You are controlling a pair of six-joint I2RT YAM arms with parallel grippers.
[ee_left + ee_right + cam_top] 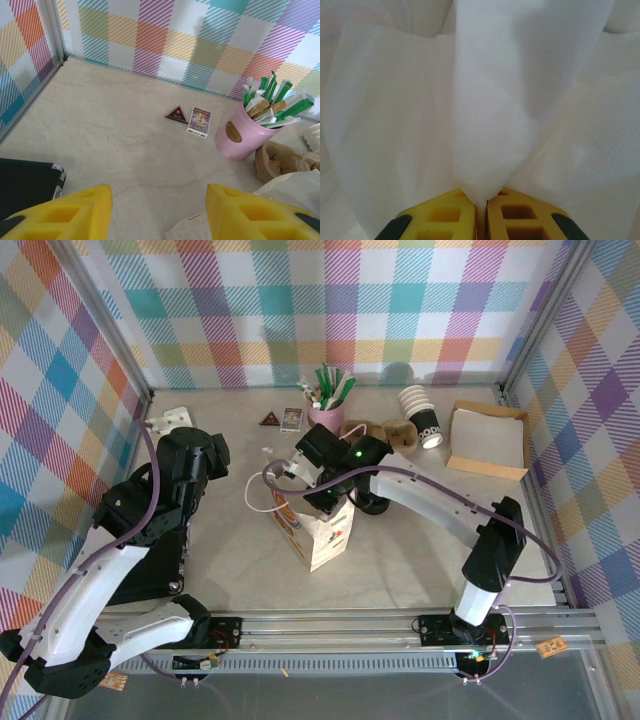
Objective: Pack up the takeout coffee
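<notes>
**Takeout coffee: can't tell where it's sitting right now**

Middle of the table [420,565] there's a white paper bag [318,532] with a print too small to read. The right arm [430,498] reaches across to its top. Just right of the bag, partly under that arm, sits something round and black [372,505].

Far side, left to right:
- a black triangle [176,114]
- a little colourful card [199,121]
- a pink cup [237,136] stuffed with green and white packets
- brown cardboard bits [280,160]
- a lidless cup stack [418,412] lying on its side
- a flat box [488,440]

Right gripper [481,205] is clamped on a fold of the bag's white paper. Left gripper [159,210] hangs over bare table, fingers apart, holding nothing.

The stack's black band looks like it says "GOOD"; the rest is too small to read.
</notes>
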